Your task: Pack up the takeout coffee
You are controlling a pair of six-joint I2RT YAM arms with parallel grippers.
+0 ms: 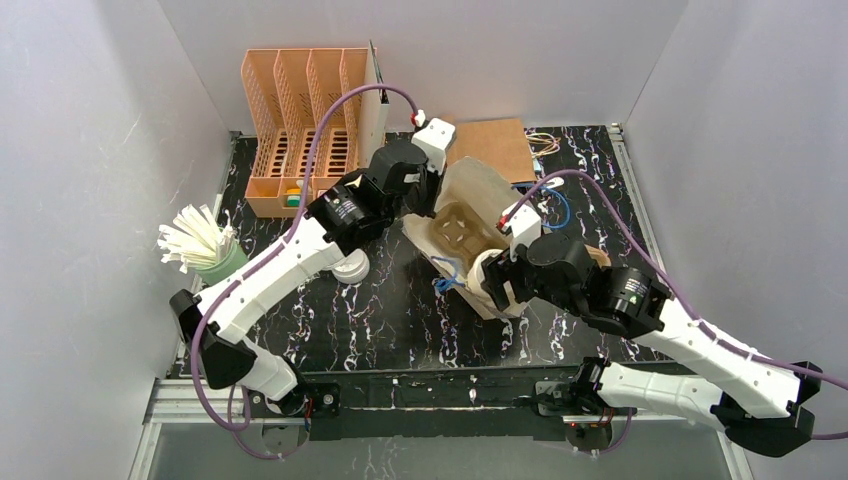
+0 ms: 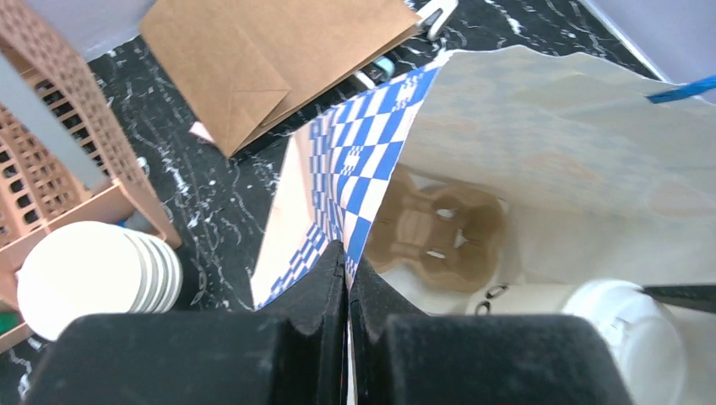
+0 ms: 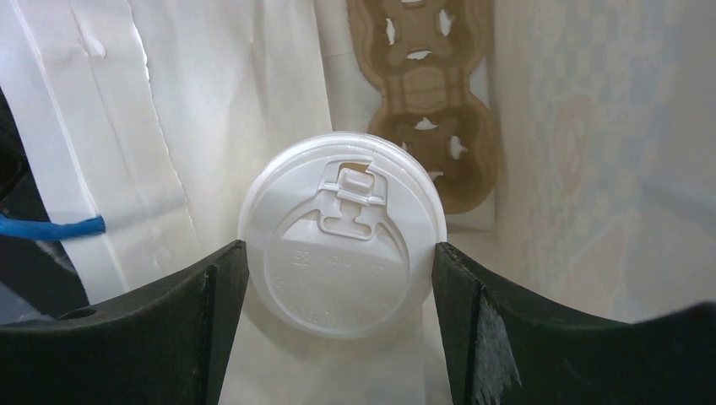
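Bag (image 1: 480,195) gaping mid-frame from above. Left wrist: left gripper (image 2: 347,272) clenched on its checkered rim; a slip would collapse the mouth. Right wrist: right gripper (image 3: 340,278) grasping the lidded cup (image 3: 342,245), centre frame, inside the bag, short of the pulp tray (image 3: 431,110); might miss a well and tip.

cup: white lidded cup (image 3: 342,253) sat between the right gripper (image 3: 339,283) fingers (image 3: 211,325), both touching the lid rim
lid: sip tab faced the camera
bag: white paper bag (image 3: 236,101) walled in the cup
tray: brown pulp tray (image 3: 431,101) lay at the bag's far end, beyond the cup
handle: blue handle (image 3: 51,226) showed at the bag's left edge
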